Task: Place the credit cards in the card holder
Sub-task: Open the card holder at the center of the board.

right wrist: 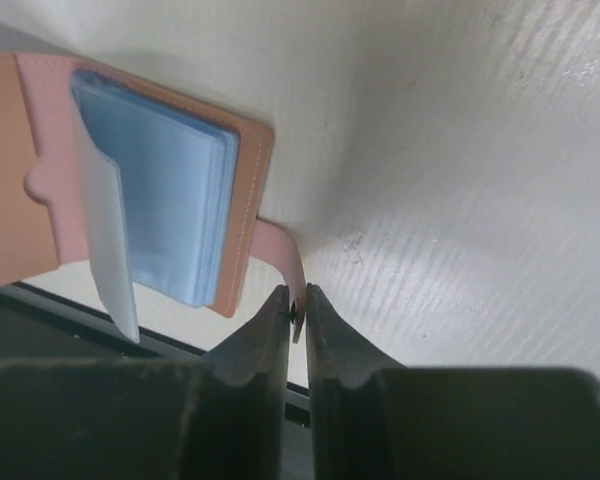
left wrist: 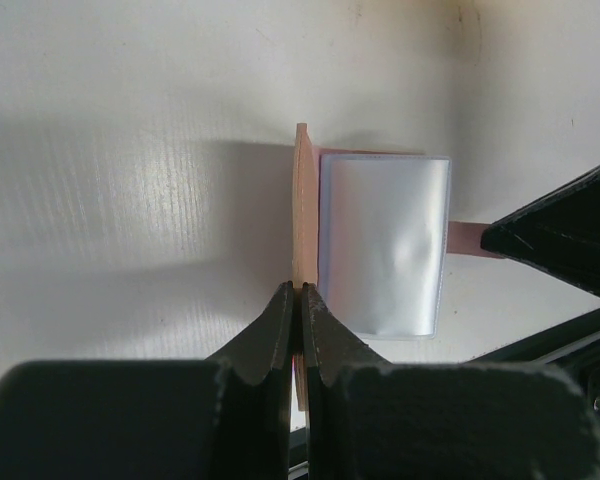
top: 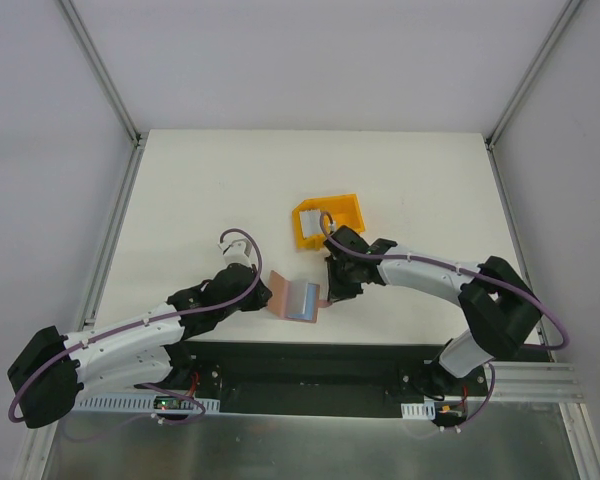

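A: What does the overhead view give you?

B: The card holder (top: pixel 295 298) lies open by the near edge of the table (top: pixel 200 190), about midway along it. My left gripper (top: pixel 267 293) sits at its left side and my right gripper (top: pixel 332 296) at its right. The credit cards (top: pixel 316 216) look to be in the yellow bin (top: pixel 352 212) just behind, toward the table's middle. As far as I can tell, none is in the holder yet.

A: Left wrist?

B: The jaws are pinched tight on the cover (left wrist: pixel 301 200), which stands upright on its edge. I take it I hold it up so the clear sleeves (left wrist: pixel 385 245) lie exposed, flat on the table.

A: And the right wrist?

B: The jaws are almost together, nipping the end of the little tab (right wrist: pixel 280 250) that sticks out from the holder's other side. There is nothing else in them. I judge that this anchors that side, so the holder is spread between my two grips.

A: What next?

B: I'd guess one arm must let go to fetch a card. The holder may flip shut when it does.
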Controlling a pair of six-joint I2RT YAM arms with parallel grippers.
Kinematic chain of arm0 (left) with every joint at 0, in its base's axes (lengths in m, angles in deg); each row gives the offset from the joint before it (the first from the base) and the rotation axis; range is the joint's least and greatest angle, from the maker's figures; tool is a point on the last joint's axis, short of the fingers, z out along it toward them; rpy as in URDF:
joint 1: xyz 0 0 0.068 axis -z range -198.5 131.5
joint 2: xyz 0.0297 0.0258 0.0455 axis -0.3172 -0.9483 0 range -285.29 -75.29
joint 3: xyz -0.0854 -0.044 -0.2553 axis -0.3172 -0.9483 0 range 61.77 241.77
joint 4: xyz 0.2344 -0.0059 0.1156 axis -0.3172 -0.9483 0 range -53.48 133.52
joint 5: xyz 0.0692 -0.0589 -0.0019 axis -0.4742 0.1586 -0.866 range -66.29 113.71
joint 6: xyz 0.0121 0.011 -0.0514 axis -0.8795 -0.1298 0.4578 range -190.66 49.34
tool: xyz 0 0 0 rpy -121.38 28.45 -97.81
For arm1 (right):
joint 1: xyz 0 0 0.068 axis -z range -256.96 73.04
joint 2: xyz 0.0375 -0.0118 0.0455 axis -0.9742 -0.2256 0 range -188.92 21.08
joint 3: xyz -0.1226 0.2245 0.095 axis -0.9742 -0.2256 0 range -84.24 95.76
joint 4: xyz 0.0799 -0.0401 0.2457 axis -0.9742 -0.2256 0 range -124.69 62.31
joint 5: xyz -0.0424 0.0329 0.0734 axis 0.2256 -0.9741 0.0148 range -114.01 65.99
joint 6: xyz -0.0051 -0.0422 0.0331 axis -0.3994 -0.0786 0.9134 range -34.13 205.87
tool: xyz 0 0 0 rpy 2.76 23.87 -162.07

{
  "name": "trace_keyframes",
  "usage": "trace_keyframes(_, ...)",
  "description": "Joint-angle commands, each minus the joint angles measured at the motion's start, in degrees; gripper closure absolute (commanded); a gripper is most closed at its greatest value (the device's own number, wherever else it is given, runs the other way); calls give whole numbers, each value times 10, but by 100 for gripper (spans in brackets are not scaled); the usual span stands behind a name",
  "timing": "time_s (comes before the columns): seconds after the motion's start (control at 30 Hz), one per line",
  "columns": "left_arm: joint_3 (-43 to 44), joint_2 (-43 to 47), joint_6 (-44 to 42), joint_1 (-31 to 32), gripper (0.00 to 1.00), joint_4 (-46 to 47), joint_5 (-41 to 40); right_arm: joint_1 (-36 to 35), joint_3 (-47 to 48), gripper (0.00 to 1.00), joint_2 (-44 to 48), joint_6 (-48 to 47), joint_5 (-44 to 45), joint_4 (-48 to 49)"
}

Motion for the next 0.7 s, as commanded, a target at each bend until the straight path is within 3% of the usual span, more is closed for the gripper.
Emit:
trace_keyframes(0.0, -6, -4, -3, 0, 100, -9, 1, 5, 0, 90, 13, 2, -36, 14)
trace_keyframes(0.1, -7, -7, -4, 0, 100, -9, 0, 5, 2, 100, 23, 2, -40, 17)
trace_keyframes(0.37, -11, -32, 15, -1, 100, -7, 0, 5, 19, 100, 107, -5, -51, 46)
trace_keyframes(0.67, -19, -69, 50, -2, 100, 11, 15, -2, 64, 100, 72, -5, -137, 81)
